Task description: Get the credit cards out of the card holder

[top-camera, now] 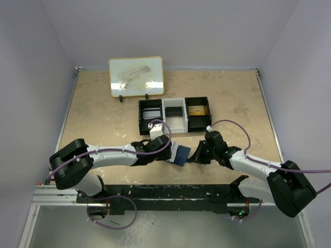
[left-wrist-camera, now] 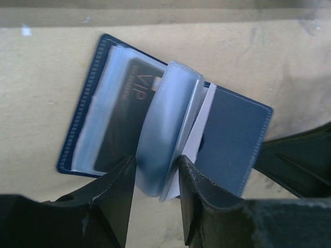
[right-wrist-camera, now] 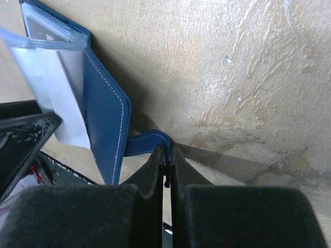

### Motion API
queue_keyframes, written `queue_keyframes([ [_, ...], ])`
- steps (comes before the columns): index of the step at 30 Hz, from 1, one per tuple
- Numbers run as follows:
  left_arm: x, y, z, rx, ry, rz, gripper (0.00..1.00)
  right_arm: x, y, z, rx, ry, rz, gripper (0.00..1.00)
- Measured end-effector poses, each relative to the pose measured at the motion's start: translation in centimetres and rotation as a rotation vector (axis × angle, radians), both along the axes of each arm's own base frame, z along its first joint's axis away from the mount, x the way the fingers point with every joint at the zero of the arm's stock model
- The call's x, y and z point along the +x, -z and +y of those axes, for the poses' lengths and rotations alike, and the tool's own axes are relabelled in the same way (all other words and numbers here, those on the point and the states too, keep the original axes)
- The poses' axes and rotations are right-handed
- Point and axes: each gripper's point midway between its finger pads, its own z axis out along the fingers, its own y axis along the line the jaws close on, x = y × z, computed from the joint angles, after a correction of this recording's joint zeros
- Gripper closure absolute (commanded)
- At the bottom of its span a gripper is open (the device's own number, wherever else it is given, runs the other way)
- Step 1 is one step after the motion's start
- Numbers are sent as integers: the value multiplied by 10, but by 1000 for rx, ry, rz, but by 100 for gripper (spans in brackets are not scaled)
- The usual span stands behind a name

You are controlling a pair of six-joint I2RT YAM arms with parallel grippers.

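Observation:
The navy card holder lies open on the table between my two grippers. In the left wrist view its cover is spread flat, and a dark card marked VIP sits in the left clear pocket. A bundle of clear sleeves with a white card behind it stands up between the fingers of my left gripper, which press on both sides of the bundle. My right gripper is shut on the holder's small blue tab at table level.
A black three-compartment tray stands just behind the grippers, with a dark card in its middle part and a golden item in its right part. A framed whiteboard stands at the back. Pale walls enclose three sides.

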Motion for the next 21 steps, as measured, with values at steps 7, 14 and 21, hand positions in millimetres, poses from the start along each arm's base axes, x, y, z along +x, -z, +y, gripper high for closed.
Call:
queue_keyframes([
  [7, -5, -14, -28, -126, 68, 18, 65, 2, 0, 3, 8, -4, -4, 100],
  [14, -12, -16, -48, -198, 129, 47, 65, 3, 0, 3, 8, -3, -6, 92],
  [21, -18, -2, -55, -210, 161, 87, 65, 2, -9, -5, -29, 13, -11, 72],
])
